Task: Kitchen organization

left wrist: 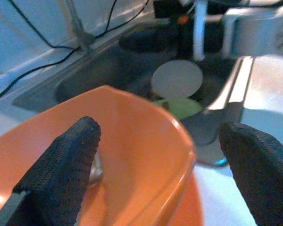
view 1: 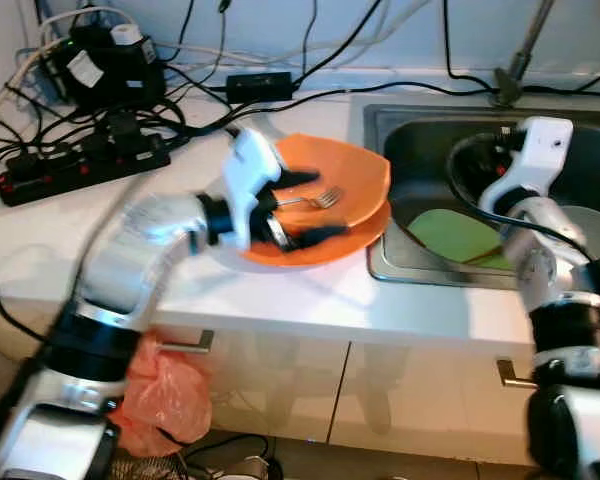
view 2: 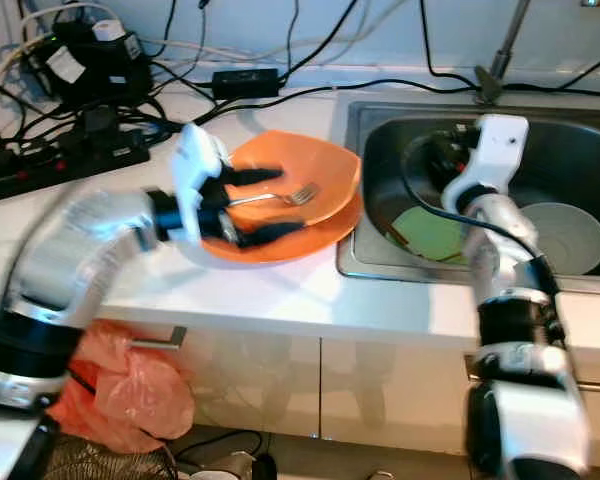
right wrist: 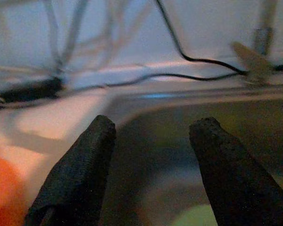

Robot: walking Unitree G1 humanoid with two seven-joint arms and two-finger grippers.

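**Left hand at the orange bowl, right hand over the sink**

White worktop (view 1: 310,295) runs across the scene, steel sink (view 1: 420,130) set into its right part. Back left of the worktop: a tangle of black cables, a black power strip (view 1: 80,170) and a black adapter (view 1: 260,85); faucet base (view 1: 505,85) behind the sink. Below the worktop edge, cabinet doors with metal handles; an orange plastic bag (view 1: 165,395) hangs by the left one.

Orange plate (view 1: 325,245) sits on the worktop just beside the sink's left rim. Orange bowl (view 1: 350,180) sits on the plate, tilted. A metal fork (view 1: 315,198) lies in the bowl.

In the sink: a green plate (view 1: 455,235) near the left wall, a grey round dish (view 2: 565,235) to its right.

Left hand (view 1: 300,205) reaches over the plate, fingers (left wrist: 61,169) spread, one finger inside the bowl and one outside its rim; not closed on it.

Right hand (right wrist: 153,174) hovers over the sink's left part, fingers spread, holding nothing.
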